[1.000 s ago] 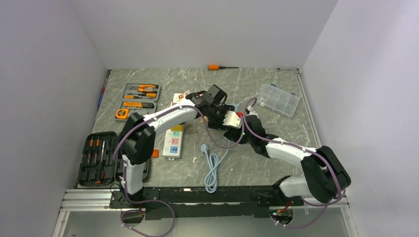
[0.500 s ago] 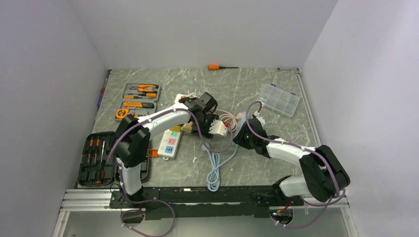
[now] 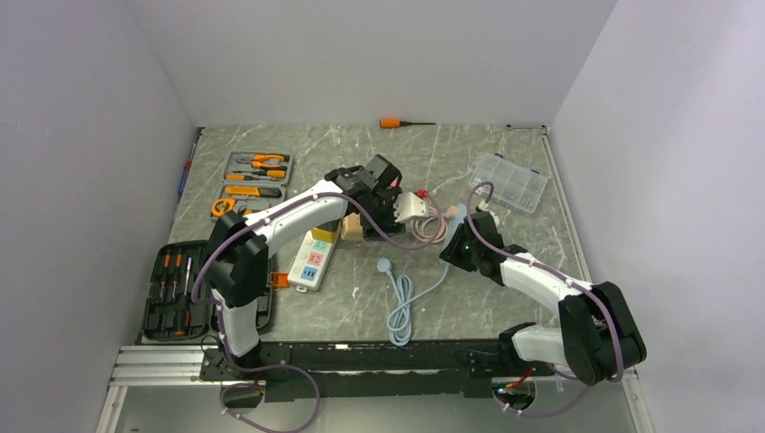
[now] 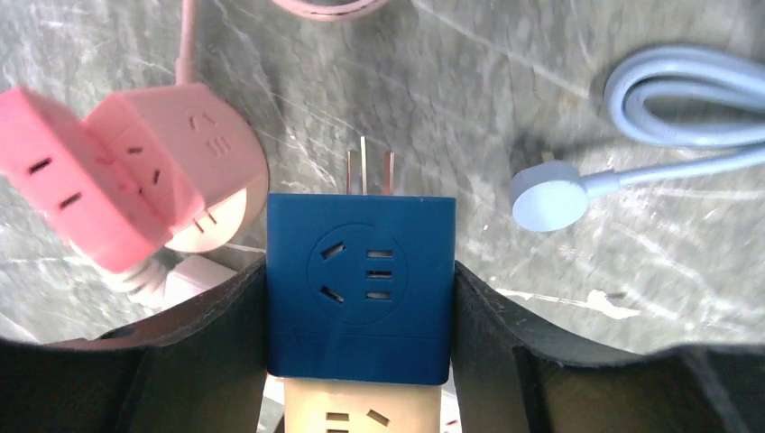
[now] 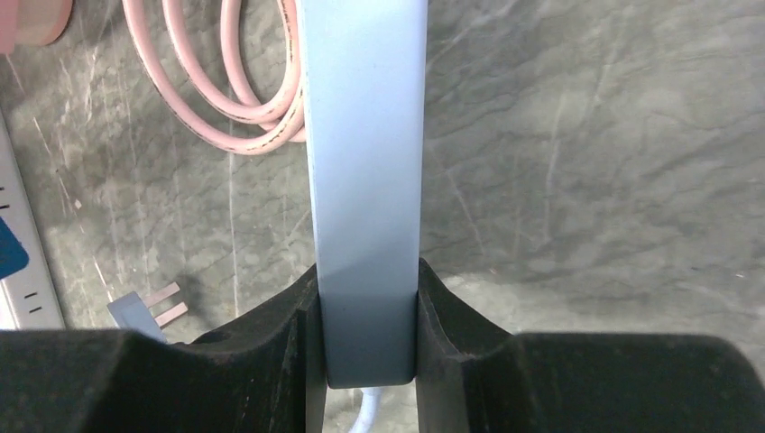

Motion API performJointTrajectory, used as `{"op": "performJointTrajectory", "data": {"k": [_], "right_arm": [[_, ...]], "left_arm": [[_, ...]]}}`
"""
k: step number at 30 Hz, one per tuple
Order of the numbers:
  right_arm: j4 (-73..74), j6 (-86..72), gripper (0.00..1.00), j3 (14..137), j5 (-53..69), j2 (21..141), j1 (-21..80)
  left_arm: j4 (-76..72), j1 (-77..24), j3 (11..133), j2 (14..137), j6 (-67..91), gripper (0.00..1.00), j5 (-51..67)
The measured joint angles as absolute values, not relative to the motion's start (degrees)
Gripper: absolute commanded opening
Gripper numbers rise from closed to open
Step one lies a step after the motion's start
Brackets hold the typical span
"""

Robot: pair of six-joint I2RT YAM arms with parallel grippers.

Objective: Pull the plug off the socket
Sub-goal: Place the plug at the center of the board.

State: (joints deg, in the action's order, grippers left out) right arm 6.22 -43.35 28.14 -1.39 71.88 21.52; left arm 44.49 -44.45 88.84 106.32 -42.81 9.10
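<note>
My left gripper (image 4: 361,302) is shut on a dark blue cube plug (image 4: 359,234). Its three metal prongs stick out bare above the table, and a cream cube sits stacked behind it. In the top view the left gripper (image 3: 363,219) hangs just right of the socket, a long white power strip (image 3: 316,256) lying flat with blue marks at its near end. The plug is clear of the strip. My right gripper (image 5: 365,316) is shut on a light-blue strip (image 5: 363,135) held on edge. In the top view the right gripper (image 3: 462,236) is right of centre.
Pink adapters (image 4: 117,185) and a coiled pink cable (image 3: 424,225) lie between the arms. A grey puck (image 4: 546,198) on a grey cable (image 3: 401,302) trails toward the near edge. Tool trays (image 3: 257,167) and a screwdriver case (image 3: 176,289) stand at the left, and a clear organiser box (image 3: 510,180) at the back right.
My left gripper has turned and shifted slightly left with the cube plug. My right gripper has carried the light-blue strip to the right. The grey cable has shifted on the table.
</note>
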Motion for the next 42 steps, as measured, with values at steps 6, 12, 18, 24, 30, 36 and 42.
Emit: {"op": "performJointTrajectory", "data": {"k": [6,12,18,24,30,36,42], "right_arm": [[9.91,-40.62,0.0,29.3,-1.19,69.1,20.05],[11.11,-38.76,0.0,30.15,-0.93,67.53,19.77],[11.64,-37.54,0.0,31.83,0.89,67.55,19.38],[11.46,-36.14,0.0,33.34,3.81,67.94,19.31],[9.47,-34.85,0.0,33.82,7.46,69.54,19.33],[8.49,-32.73,0.0,35.16,9.98,71.64,21.52],[10.22,-29.78,0.0,42.74,13.45,77.3,23.88]], "left_arm": [[42.48,-43.81,89.08,105.8,-27.66,0.3,9.37],[39.72,-39.62,84.86,105.78,-12.53,0.41,10.87],[38.33,-37.08,81.21,105.8,-1.58,0.82,13.34],[38.61,-37.26,82.13,106.19,2.85,0.99,18.46],[42.74,-37.01,86.96,106.78,2.44,0.99,21.91],[42.17,-36.84,91.37,105.1,-4.97,0.99,22.22],[34.68,-36.82,87.79,101.75,-16.71,0.99,21.06]]}}
